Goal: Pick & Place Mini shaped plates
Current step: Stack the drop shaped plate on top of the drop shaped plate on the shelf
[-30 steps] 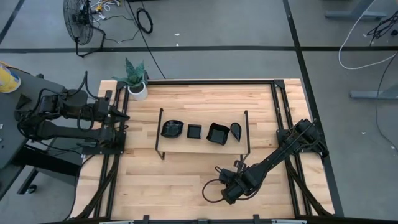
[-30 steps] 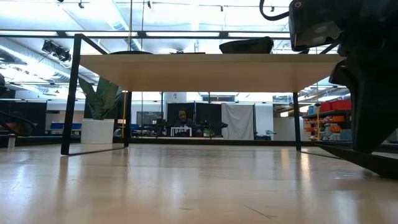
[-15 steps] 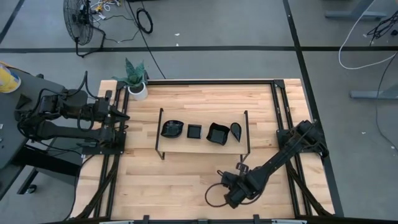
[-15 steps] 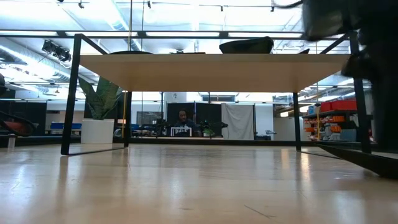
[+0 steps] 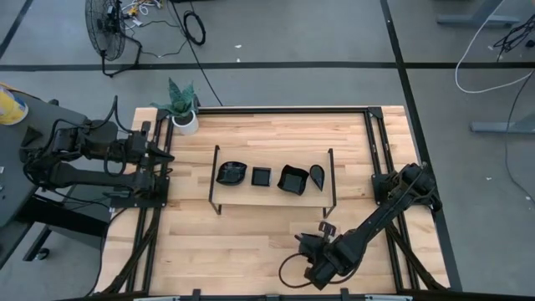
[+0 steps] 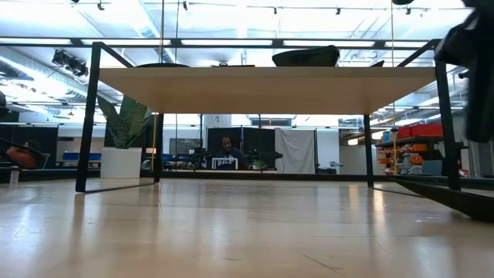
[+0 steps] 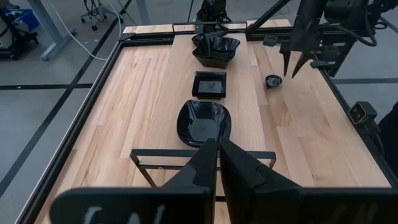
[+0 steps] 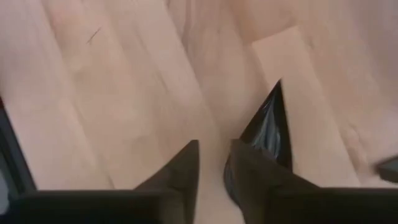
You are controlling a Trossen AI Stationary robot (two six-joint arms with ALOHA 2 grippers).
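While my right gripper (image 5: 318, 267) hangs at the near edge of the pale wooden counter (image 5: 242, 242), fingers slightly apart on nothing, a small glossy black pointed plate (image 8: 268, 127) lies just beside one finger, seemingly flat. I'd lift straight up without nudging it. My left gripper (image 7: 217, 155) waits at the counter's left side, fingers together.

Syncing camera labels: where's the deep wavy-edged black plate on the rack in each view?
High view: wavy plate right of centre on the rack, between the square and teardrop plates.
Low view: dark hump atop the rack, right of centre.
Left wrist view: third plate away, beyond the square one.
Right wrist view: not in it.
Shared landmark: the black wire frame.
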